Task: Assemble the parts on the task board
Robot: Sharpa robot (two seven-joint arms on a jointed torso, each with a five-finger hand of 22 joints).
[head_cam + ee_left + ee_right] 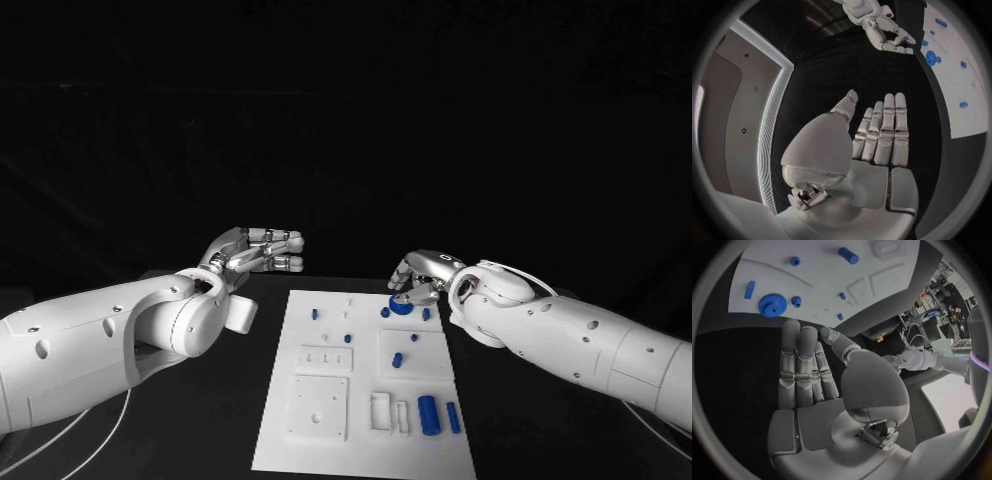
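The white task board (368,400) lies in the middle of the table with several blue parts on it. A blue gear (404,311) sits near its far right corner, also seen as the gear (772,305) just beyond my right fingers (801,360). My right hand (420,279) hovers by that corner, fingers straight and apart from the gear, holding nothing. My left hand (261,250) is held flat over the black table left of the board's far end, fingers (882,132) extended side by side and empty. A blue cylinder (427,410) and a blue bar (453,417) lie at the near right.
Small blue pegs (316,313) dot the board's far half; white raised blocks (317,405) and a slotted piece (381,411) fill its near half. Black table (216,430) surrounds the board. From the left wrist view my right hand (886,32) shows beside the board (954,85).
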